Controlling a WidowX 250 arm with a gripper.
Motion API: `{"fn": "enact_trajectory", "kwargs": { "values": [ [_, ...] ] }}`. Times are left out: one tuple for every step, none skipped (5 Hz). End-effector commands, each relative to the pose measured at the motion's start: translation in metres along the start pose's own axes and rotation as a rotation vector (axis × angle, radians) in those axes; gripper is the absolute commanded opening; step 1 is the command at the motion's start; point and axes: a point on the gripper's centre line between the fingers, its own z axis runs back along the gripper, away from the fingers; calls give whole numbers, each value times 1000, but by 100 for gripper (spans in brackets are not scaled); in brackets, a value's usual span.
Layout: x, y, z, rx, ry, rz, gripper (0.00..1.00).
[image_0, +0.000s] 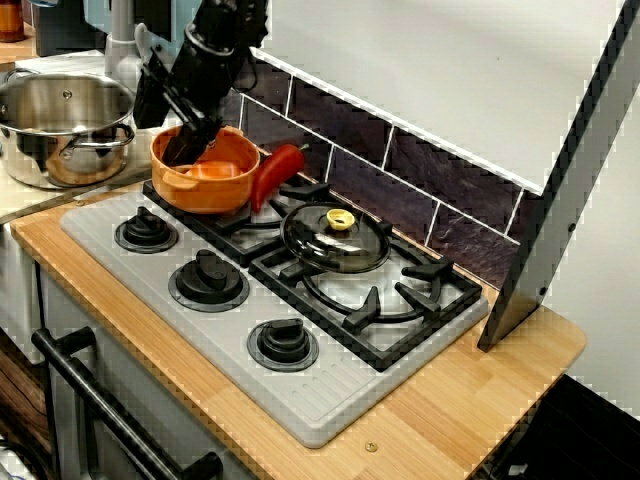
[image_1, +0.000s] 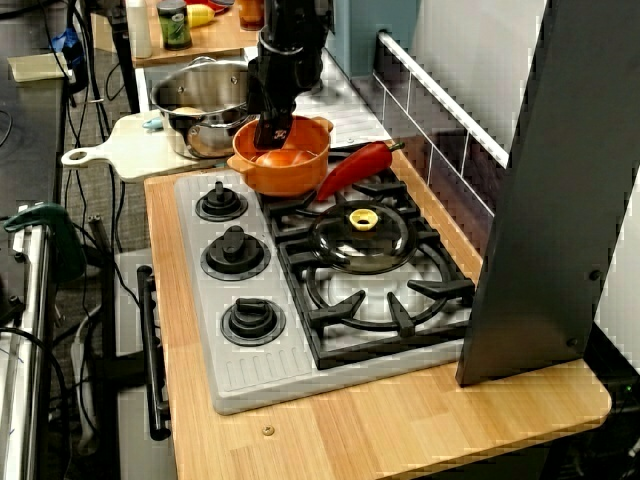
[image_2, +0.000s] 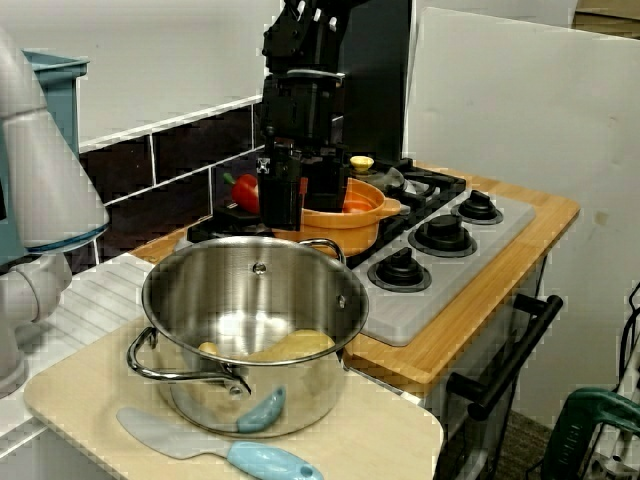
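At far left in the view from the front, a shiny steel stockpot (image_0: 65, 125) sits off the hob, well apart from the action. Next right, the black claw (image_0: 186, 150) comes down steeply into the orange two-handled pot (image_0: 205, 188), with its tips low at the pot's back-left rim. The pot stands upright on the rear-left burner of the grey gas hob with black grates (image_0: 300, 390). The jaws are wide open. They pinch neither the pot wall nor anything inside. The step in hand reads as the low point of a reach at the orange pot. Right of the pot, a long red pepper (image_0: 277, 172) lies on the grate, just beside or touching the pot's side. Further right, a round glass lid with a yellow knob (image_0: 335, 238) lies flat between the two right-hand burners, near the pot but apart from it. Three black knobs run along the hob's front edge. At far right, a tall grey panel (image_0: 560, 190) leans on the pale wooden surface (image_0: 480, 400). Judgement: any move from here calls for a straight vertical path that clears the rim. If the wall gets gripped, the pot must stay level and not nudge the pepper or lid.
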Motion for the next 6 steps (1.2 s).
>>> {"fn": "enact_trajectory", "kwargs": {
  "values": [
    [2,7,19,-15,-40,-2,100],
    [2,9,14,-57,-41,-25,100],
    [0,11,12,-92,-60,-14,100],
    [-1,10,8,-113,-83,9,100],
    [3,6,1,-106,-87,18,100],
    [6,4,-2,-102,-82,22,100]
  ]
}}
